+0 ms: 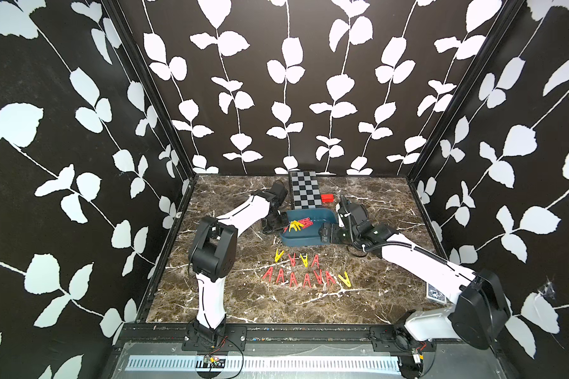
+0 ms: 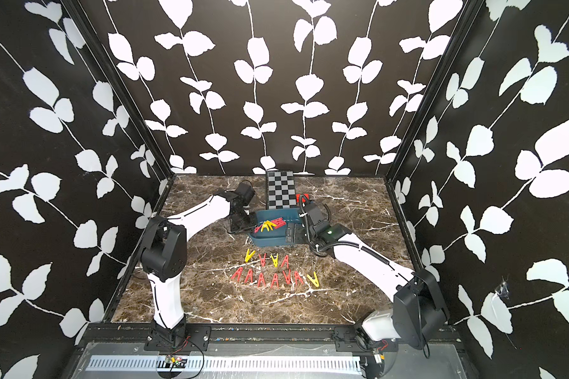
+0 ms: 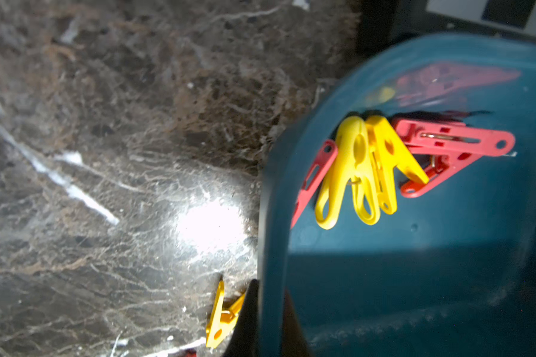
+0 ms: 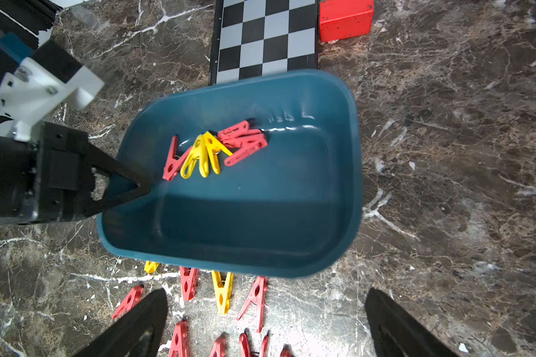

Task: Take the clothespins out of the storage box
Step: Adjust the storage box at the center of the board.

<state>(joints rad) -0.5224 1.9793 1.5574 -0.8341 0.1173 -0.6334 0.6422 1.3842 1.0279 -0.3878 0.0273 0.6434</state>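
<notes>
The teal storage box (image 1: 303,242) (image 4: 260,222) sits mid-table, tipped with one end raised. My left gripper (image 1: 281,226) (image 3: 271,312) is shut on the box's left rim, one finger inside and one outside. Several red and yellow clothespins (image 1: 298,224) (image 3: 369,167) (image 4: 211,151) lie bunched inside near that rim. More clothespins (image 1: 306,272) (image 4: 220,290) lie in two rows on the marble in front of the box. My right gripper (image 1: 322,233) (image 4: 266,321) stands open by the box's right end, above the rows, holding nothing.
A black-and-grey checkered board (image 1: 304,190) lies behind the box, with a small red block (image 1: 327,198) beside it. A dark flat packet (image 1: 436,292) sits near the right wall under my right arm. Patterned walls close in three sides.
</notes>
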